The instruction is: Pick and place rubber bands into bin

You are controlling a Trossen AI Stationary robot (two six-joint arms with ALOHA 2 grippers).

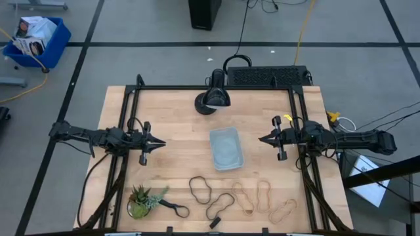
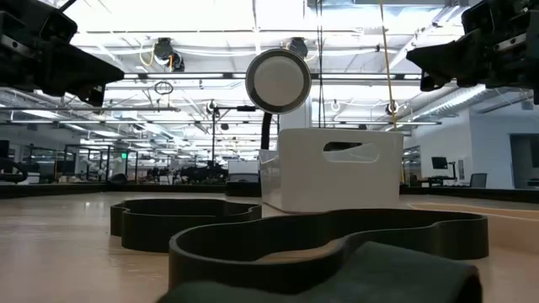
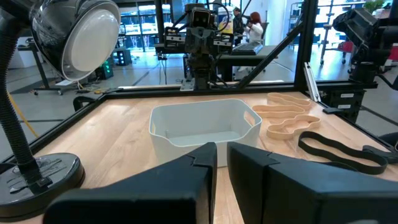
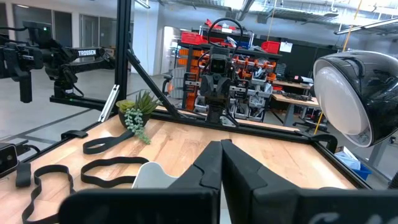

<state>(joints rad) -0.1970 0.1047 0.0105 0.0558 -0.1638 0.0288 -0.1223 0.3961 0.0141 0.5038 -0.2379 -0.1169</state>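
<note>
we note black rubber bands [image 1: 200, 189] and tan rubber bands [image 1: 264, 195] lying flat near the table's front edge, whitish-grey bin [image 1: 226, 148] empty behind them. light, floppy: pinch one strand. left gripper [image 1: 157, 143] barely parted, empty; right gripper [image 1: 262, 138] closed, empty.

This is a robot lab inside a big open workshop hall. The wooden table [image 1: 177, 124] sits in a black metal frame [image 1: 125, 105], and two dark robot arms reach in over it from the sides. Past the left claw [image 3: 221, 168], more robot rigs and black frames stand in rows, and people [image 3: 249, 25] sit at a desk far behind. Past the right claw [image 4: 221, 168], there are red racks [image 4: 199, 43] full of gear and benches with machines. Long lights and pipes hang from the high ceiling [image 2: 202, 50]. The grey floor [image 1: 131, 26] has black tape lines, and cables [image 1: 302, 33] run across it.
</note>
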